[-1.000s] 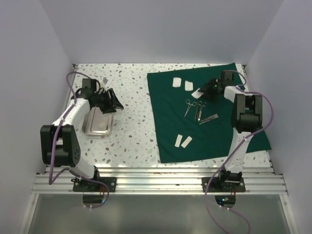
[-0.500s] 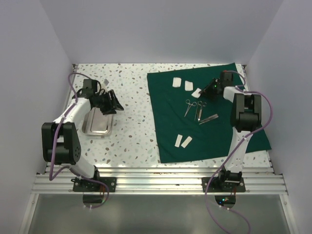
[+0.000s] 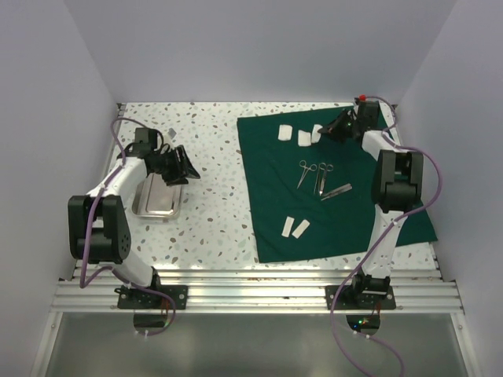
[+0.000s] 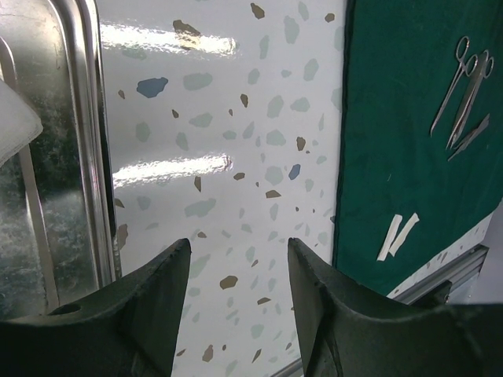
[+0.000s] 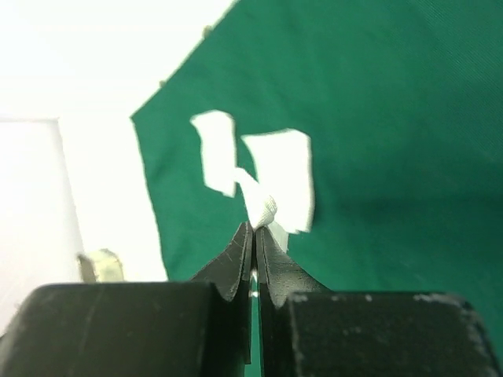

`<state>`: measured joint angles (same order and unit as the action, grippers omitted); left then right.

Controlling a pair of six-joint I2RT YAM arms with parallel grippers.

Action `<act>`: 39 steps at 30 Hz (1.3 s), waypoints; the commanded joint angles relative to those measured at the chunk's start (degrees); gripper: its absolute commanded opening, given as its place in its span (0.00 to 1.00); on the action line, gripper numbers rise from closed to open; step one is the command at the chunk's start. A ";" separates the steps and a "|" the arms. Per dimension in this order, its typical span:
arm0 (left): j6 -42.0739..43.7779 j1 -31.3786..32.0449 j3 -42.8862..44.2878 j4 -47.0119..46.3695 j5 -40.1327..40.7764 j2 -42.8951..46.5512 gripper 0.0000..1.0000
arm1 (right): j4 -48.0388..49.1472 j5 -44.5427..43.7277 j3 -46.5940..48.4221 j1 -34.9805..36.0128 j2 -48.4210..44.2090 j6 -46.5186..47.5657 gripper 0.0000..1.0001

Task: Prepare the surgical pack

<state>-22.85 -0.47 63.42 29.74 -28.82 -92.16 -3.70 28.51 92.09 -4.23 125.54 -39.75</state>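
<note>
Left of the drape [image 3: 338, 212], well apart from its edge, the tray [image 3: 157, 196] lies on the table [image 3: 212, 212]. The left gripper [image 4: 238, 259] hovers at the tray's drape-side rim with its jaws apart and nothing between them. On the drape's far left part lie the far gauze [image 3: 286, 133], two pieces side by side. Two more pieces, the near gauze [image 3: 288, 227], lie toward its near edge. The instruments [image 3: 316, 177] lie close together near the drape's middle. At the drape's far edge, just right of the far gauze, the right gripper [image 5: 254, 228] is clamped tight on the held gauze [image 5: 262, 206], pinching it by one corner. The piece appears to be off the cloth. Judged step: gauze pick-up for stacking on the far gauze. The next move calls for a steady carry along the drape's far edge, then release there. The corner hold is thin, so a fast swing could drop the piece. The left gripper should stay out of the drop path.
</note>
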 commanded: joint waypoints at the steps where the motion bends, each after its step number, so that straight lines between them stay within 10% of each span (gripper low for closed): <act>1: 1.93 0.03 1.88 -0.03 -1.68 -0.83 0.56 | 2.29 4.53 3.97 0.19 -0.82 1.95 0.00; 15: 2.99 0.12 2.50 0.76 -1.24 -1.88 0.56 | -13.68 10.59 25.31 2.82 12.62 7.66 0.00; 39: 3.60 0.03 2.94 1.11 -1.24 -3.90 0.56 | -19.14 12.36 30.42 2.82 18.95 7.40 0.00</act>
<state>-21.17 -0.47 64.62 30.59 -29.30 -95.74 -21.04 40.42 118.98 -1.17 144.00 -32.75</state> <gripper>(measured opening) 0.563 0.015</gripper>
